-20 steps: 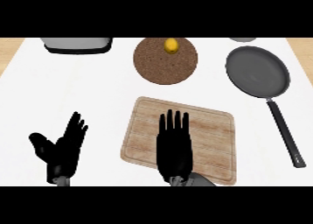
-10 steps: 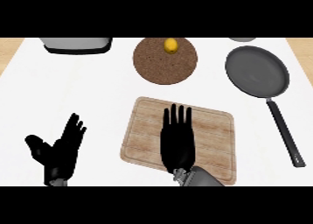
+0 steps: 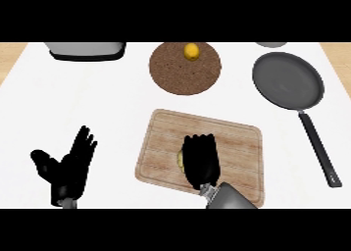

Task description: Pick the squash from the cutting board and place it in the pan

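One pale counter carries all. Lower centre, the cutting board holds the squash, mostly hidden under the right hand, fingers curling over it. Best close fully before lifting toward the pan, upper right. Left hand rests, fingers apart, lower left.

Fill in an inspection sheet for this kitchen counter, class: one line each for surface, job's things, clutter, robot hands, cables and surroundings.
Surface: white counter.
Job's things: squash, only a yellow sliver showing on the cutting board; pan at right, nothing in it.
Clutter: round brown mat with a small yellow item; grey appliance and a grey dish at the far edge.
Robot hands: right robot hand curled over the squash; left robot hand open, resting.
Cables: nothing seen.
Surroundings: wood-coloured strips at both far corners.
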Available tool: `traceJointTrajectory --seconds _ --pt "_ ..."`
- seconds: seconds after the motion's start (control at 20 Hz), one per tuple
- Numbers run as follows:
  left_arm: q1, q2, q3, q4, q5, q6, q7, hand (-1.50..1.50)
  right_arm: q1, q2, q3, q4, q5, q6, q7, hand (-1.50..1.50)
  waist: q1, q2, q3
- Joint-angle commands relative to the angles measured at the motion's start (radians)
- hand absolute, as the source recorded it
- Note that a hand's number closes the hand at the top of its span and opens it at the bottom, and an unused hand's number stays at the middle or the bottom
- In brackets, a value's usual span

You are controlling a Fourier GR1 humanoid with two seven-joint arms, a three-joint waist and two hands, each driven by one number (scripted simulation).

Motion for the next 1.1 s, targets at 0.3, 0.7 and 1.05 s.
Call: traceJointTrajectory --seconds 0.3,0.7,1.05 --pt "0.012 -0.015 -0.004 -0.035 -0.026 0.012 0.038 0.00 0.007 0.030 0.005 0.000 0.049 0.020 -0.015 1.50 0.001 0.003 0.001" --pt "-0.032 0.000 0.011 -0.032 -0.015 0.014 0.072 0.00 -0.050 0.031 -0.348 0.097 -0.280 -0.095 -0.252 1.50 0.006 0.008 0.003" --pt "0.009 -0.020 0.005 -0.012 -0.029 0.008 0.006 0.00 -0.075 0.017 -0.320 -0.021 -0.120 -0.364 -0.211 1.50 -0.009 0.000 0.001"
